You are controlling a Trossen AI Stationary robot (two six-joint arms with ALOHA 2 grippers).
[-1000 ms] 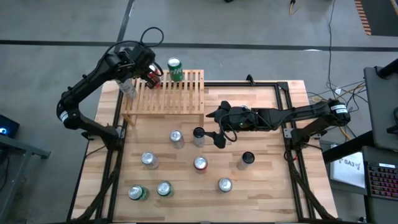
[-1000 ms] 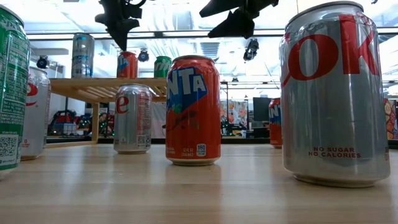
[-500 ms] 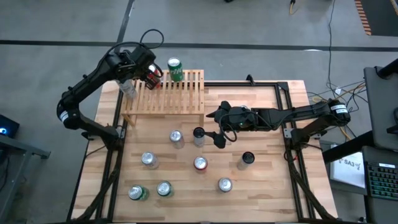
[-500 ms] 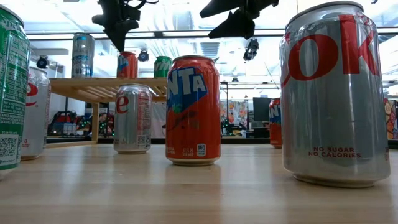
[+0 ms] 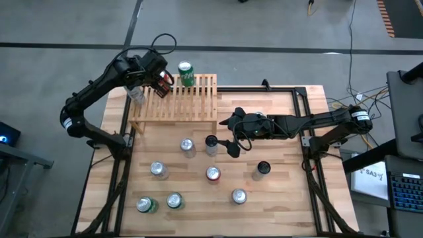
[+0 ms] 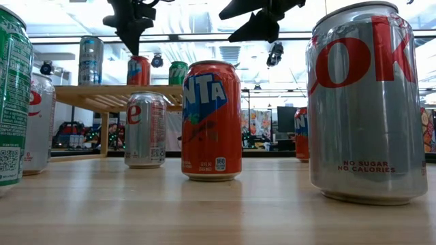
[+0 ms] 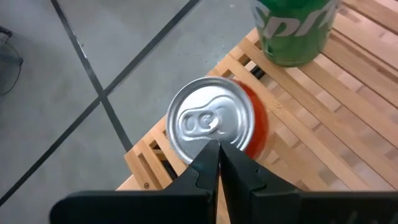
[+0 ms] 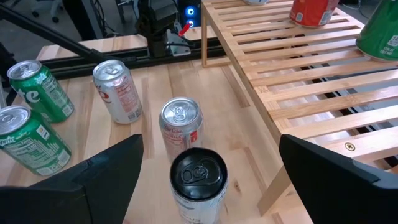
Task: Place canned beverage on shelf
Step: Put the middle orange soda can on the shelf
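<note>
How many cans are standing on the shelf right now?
3. On the shelf, a silver can stands at the far left corner, a red can beside it under the left tool, and a green can further right. None seem hidden.

Shelf (image 5: 178,100): light wood, parallel slats. On it: green can (image 5: 186,73), red can (image 7: 217,124) with silver lid, silver-blue can (image 6: 90,60). Table (image 5: 277,198): pale wood planks. Orange Fanta can (image 6: 211,120); silver Coke can (image 6: 364,102), red lettering; black-topped can (image 8: 199,180).

Bright even overhead light; soft shadows; low view backlit, glary.
</note>
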